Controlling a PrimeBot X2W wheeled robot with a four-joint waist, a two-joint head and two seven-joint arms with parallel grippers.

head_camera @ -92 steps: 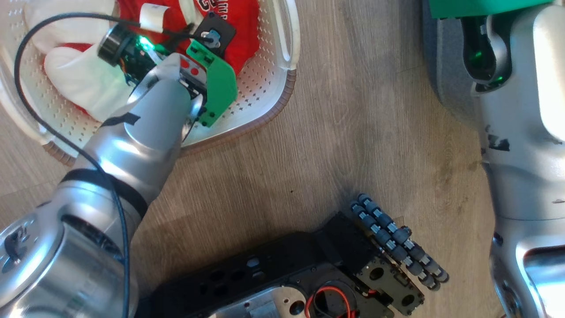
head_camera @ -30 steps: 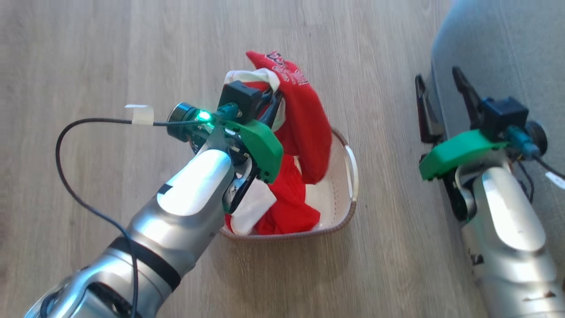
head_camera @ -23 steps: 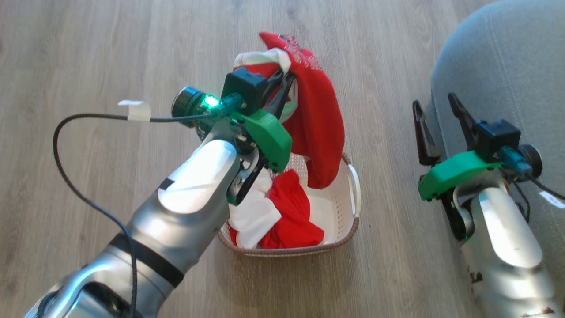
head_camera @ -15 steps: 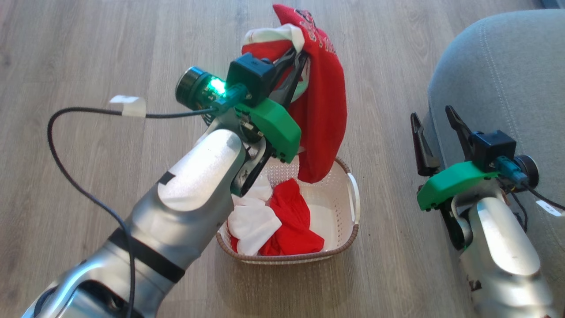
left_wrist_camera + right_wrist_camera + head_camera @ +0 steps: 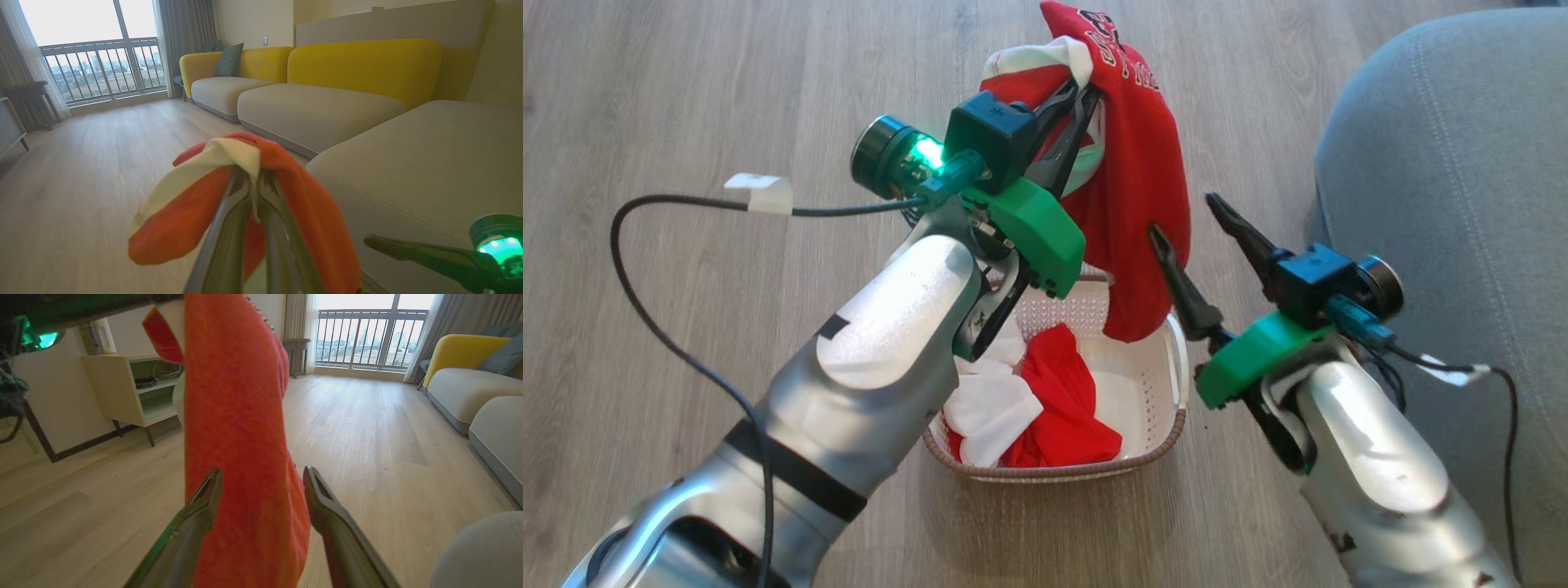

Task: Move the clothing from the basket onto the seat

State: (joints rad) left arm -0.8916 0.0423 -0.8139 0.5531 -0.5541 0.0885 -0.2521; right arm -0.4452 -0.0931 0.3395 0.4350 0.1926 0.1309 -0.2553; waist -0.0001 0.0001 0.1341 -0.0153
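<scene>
A: Two pincers up. Left pincer clenched on the white-trimmed edge of a bright red garment with printed lettering, held over the cream perforated plastic basket with brown rim.
B: How does it hang?
A: Straight down from the fingertips, lower end just above the basket's right side.
B: Other arm?
A: Right pincer released, jaws wide, aimed at the hanging cloth. In its wrist view the red fabric sits between the two fingers. Contact: cannot tell.
B: Further right?
A: Large grey fabric sofa cushion. The right arm stands between garment and cushion.
B: Inside the basket?
A: Crumpled white piece and a red piece. Basket sits on pale wood floor. Black cable loops from the left wrist.
</scene>
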